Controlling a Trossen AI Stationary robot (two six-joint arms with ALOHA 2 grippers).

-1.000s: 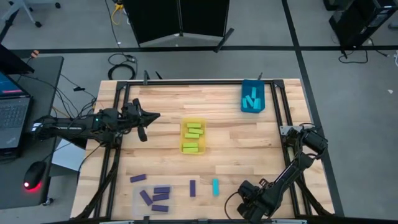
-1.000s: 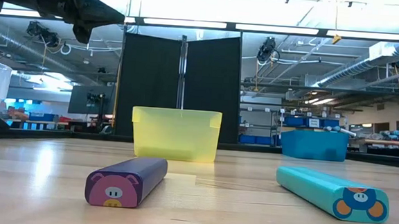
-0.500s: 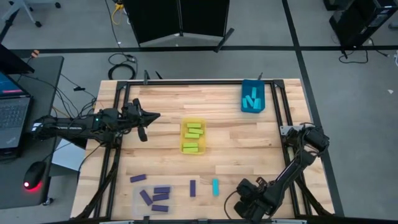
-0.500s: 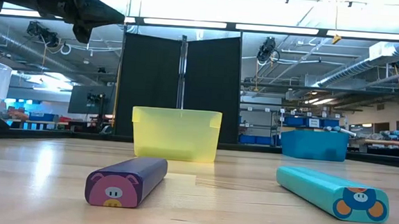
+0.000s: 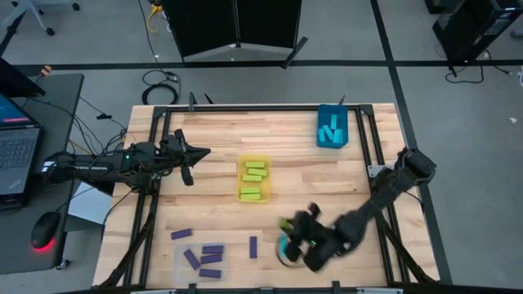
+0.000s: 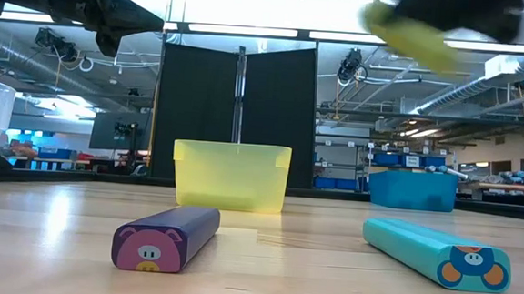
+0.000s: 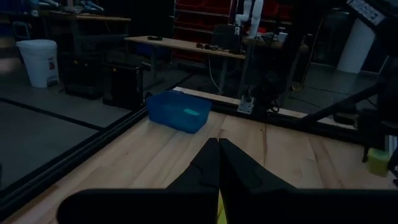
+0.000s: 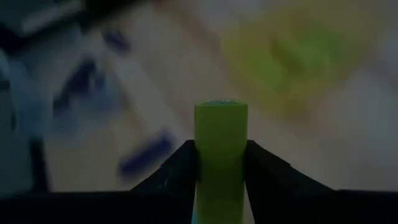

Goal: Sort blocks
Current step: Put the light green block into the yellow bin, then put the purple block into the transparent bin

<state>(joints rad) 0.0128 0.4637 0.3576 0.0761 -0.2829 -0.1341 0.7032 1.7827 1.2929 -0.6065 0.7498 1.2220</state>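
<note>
My right gripper (image 8: 221, 155) has its jaws clamped on a green block (image 8: 221, 134), just short of the yellow bin (image 5: 254, 180). Risk: fast swing overshoots it. Left gripper (image 5: 200, 152) pinched empty.

1. A wooden tabletop (image 5: 221, 135) with a black metal frame carries everything.
2. A yellow bin (image 5: 254, 180) stands near the middle of the tabletop.
3. A blue bin (image 5: 333, 126) stands at the far right corner.
4. A clear bin (image 5: 204, 260) is at the near edge, left of centre.
5. A laptop (image 5: 16, 147) and a mouse (image 5: 45, 231) lie on a side desk.
6. A black panel (image 6: 235, 109) stands behind the tabletop.
</note>
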